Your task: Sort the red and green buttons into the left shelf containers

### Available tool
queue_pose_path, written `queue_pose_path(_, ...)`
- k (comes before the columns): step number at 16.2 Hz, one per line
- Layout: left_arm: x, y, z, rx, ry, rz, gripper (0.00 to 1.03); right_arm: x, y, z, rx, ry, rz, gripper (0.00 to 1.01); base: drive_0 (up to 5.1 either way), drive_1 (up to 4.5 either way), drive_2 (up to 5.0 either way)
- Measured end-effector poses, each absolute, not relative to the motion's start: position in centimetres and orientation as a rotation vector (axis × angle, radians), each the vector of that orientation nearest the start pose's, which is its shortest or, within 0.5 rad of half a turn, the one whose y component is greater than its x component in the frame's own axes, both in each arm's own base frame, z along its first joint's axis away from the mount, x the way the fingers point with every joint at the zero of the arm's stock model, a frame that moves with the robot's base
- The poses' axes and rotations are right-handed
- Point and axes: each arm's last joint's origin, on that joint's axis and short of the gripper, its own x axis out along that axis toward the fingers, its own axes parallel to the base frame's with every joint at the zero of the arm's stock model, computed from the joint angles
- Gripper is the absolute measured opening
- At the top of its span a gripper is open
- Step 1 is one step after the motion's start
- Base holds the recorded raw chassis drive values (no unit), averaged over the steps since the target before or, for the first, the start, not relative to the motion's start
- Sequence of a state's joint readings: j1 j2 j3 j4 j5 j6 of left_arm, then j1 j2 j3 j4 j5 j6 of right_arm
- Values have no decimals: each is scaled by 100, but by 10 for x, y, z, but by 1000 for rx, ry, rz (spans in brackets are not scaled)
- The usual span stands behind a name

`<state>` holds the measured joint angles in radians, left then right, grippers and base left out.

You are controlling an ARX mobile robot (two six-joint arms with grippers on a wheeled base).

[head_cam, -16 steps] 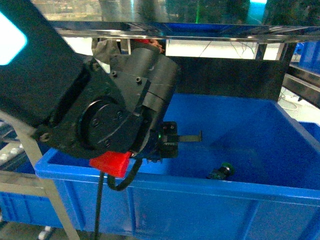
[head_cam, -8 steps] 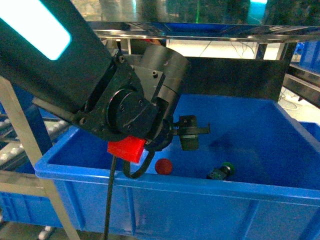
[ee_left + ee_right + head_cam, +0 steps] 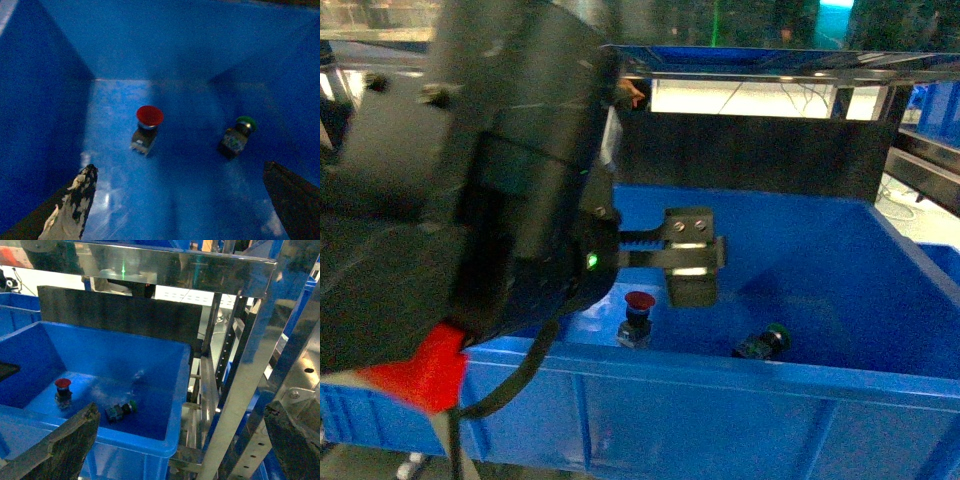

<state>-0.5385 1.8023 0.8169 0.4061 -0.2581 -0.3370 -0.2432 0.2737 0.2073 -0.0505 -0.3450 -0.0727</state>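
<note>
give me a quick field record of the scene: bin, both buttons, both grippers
bin: blue bin, deep, holds both buttons
red button: on the bin floor, cap up in the head view
green button: lying on its side on the floor, apart from the red one
left gripper: open over the bin, nothing between its fingers
right gripper: open, outside the bin, holding nothing

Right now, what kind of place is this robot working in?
Probably a warehouse or factory parts store: a deep blue bin on metal shelf racking, more blue bins beside it, and industrial push-buttons loose inside.
</note>
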Motion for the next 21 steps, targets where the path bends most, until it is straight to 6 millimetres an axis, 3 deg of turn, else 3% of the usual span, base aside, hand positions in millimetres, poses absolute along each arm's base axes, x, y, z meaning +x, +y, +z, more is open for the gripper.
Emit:
queue_pose_path(3, 258, -132, 144, -83, 530, -132, 98, 108, -17, 207, -39, 108, 106, 98, 0, 0, 0)
queue_pose_path(7, 197, -86, 190, -105, 338, -21, 98, 108, -17, 207, -39, 108, 106, 98, 0, 0, 0)
queue_pose_path(10, 144, -58, 208, -108, 281, 101, 98, 108, -17, 207, -39, 108, 106, 98, 0, 0, 0)
queue_pose_path(11, 132, -51, 217, -147, 234, 101, 98, 108, -17, 207, -39, 108, 106, 98, 0, 0, 0)
queue_pose_path(13, 129, -48, 222, -171, 201, 109, 98, 108, -17, 208, -39, 107, 106, 98, 0, 0, 0)
queue_pose_path(14, 131, -49, 219, -179, 149, 75, 94, 107, -17, 208, -41, 70, 74, 94, 0, 0, 0)
queue_pose_path(16, 125, -36, 202, -99, 26, 13, 71, 97, -12, 198, -29, -6, 11, 70, 0, 0, 0)
queue_pose_path(17, 123, -29, 204, -61, -8, 9, 56, 97, -8, 197, -21, -6, -15, 55, 0, 0, 0)
queue_pose_path(19, 121, -25, 200, -41, -12, 7, 44, 97, -1, 191, -17, -1, 4, 44, 0, 0, 0)
queue_pose_path(21, 118, -19, 189, -17, 11, 7, 22, 98, 0, 185, -16, 7, 4, 20, 0, 0, 0)
